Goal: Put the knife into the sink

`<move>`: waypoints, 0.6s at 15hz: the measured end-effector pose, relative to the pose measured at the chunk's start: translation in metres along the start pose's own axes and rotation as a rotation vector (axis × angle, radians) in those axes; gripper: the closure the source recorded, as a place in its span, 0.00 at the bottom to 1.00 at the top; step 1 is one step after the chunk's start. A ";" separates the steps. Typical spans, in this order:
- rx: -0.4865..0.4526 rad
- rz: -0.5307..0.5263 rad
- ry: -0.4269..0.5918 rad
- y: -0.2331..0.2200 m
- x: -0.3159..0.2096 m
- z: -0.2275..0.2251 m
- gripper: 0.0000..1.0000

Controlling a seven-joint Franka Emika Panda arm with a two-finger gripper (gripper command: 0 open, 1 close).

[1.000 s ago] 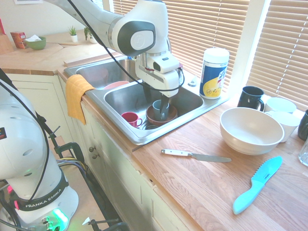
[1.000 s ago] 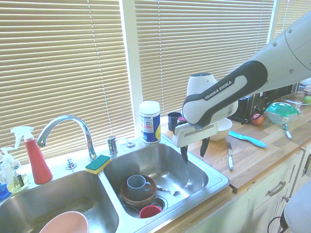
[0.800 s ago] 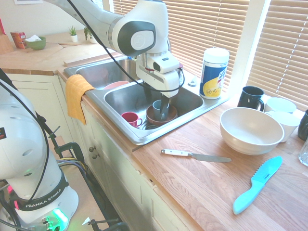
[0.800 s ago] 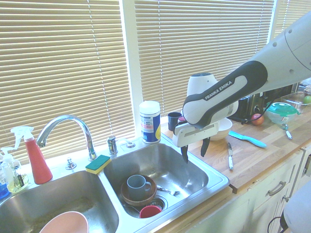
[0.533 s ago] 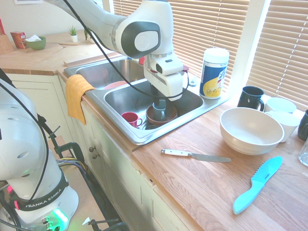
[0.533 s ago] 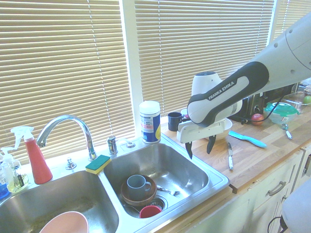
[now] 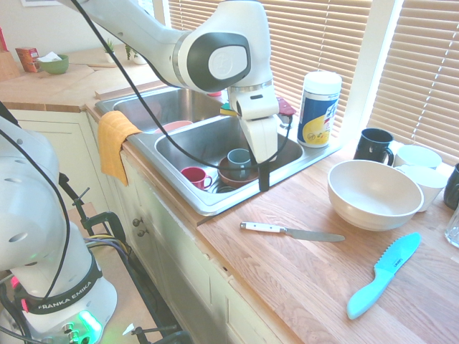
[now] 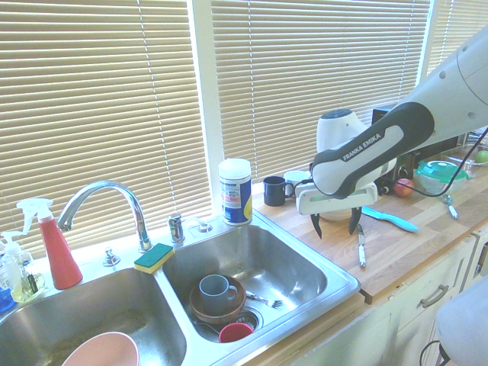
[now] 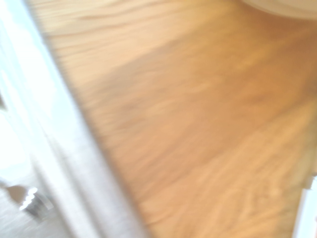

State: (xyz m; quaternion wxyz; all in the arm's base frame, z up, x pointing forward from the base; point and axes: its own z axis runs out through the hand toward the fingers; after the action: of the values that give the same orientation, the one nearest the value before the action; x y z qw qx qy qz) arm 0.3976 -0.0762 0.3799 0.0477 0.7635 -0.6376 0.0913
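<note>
Hanging above the seam where sink meets wood, the end effector (image 7: pixel 262 179) sits just right of centre in the first exterior view, its dark fingers pointing down and holding nothing. The white-handled knife (image 7: pixel 290 231) lies flat on the wooden surface (image 7: pixel 301 279) lower right of centre, well apart from the fingers, its handle toward the sink (image 7: pixel 193 143). A turquoise serrated knife (image 7: pixel 384 274) lies toward the lower right corner, with a cream bowl (image 7: pixel 373 193) above it at right. In the near basin at centre, a grey mug (image 7: pixel 238 158) stands in a brown bowl (image 7: pixel 240 172) beside a red cup (image 7: pixel 194 176). A yellow cloth (image 7: pixel 112 143) drapes over the sink's front edge at left, and a wipes canister (image 7: pixel 319 109) stands at upper centre right.

In the second exterior view, the end effector (image 8: pixel 335 225) hangs right of centre with its two fingers (image 8: pixel 315 225) spread apart and empty, over the surface (image 8: pixel 396 252) just past the sink (image 8: pixel 267 259) rim. The knife (image 8: pixel 361 244) lies just to its right, untouched. A chrome faucet (image 8: pixel 107 202) arches at left, next to a red spray bottle (image 8: pixel 55 248) and a sponge (image 8: pixel 155 258).

The blurred wrist view shows the wood of the surface (image 9: pixel 198 124) filling most of the frame, with the sink's steel rim (image 9: pixel 59 158) along the left.
</note>
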 end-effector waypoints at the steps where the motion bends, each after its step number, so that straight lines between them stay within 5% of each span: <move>1: -0.007 0.023 -0.003 0.006 0.005 0.003 0.00; 9: -0.003 0.091 -0.027 0.040 0.016 0.032 0.00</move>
State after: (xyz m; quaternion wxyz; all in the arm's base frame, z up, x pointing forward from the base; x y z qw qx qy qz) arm 0.3638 -0.1051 0.3499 0.0361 0.7346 -0.6725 0.0822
